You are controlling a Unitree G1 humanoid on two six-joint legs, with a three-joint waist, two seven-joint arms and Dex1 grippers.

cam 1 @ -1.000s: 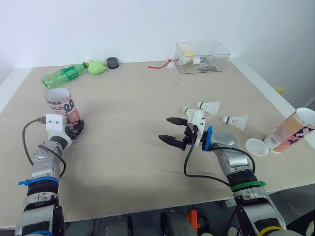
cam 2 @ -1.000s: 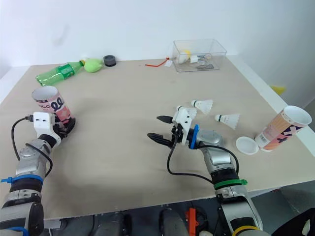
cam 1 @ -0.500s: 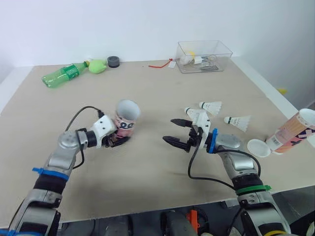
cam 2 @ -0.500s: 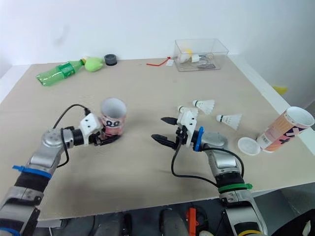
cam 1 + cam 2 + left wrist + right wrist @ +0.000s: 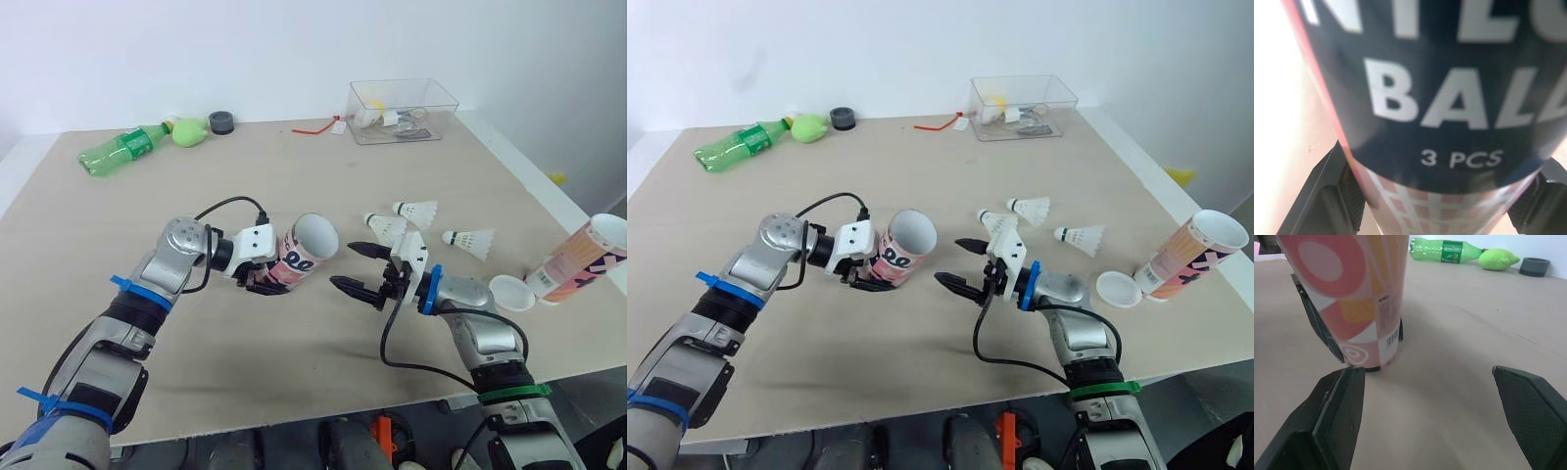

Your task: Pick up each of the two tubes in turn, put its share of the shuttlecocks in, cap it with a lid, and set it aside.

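The left gripper (image 5: 266, 278) has its jaws clamped on the lower end of a pink tube (image 5: 306, 251). It holds the tube tilted near the middle of the surface (image 5: 245, 186), the open mouth turned up and toward the right gripper (image 5: 345, 264), whose jaws stand wide apart just beside it. Three shuttlecocks (image 5: 419, 210) lie just behind the right gripper, and farther right a white lid (image 5: 511, 292) lies just beside the second tube (image 5: 580, 262), which stands upright at the surface's edge.
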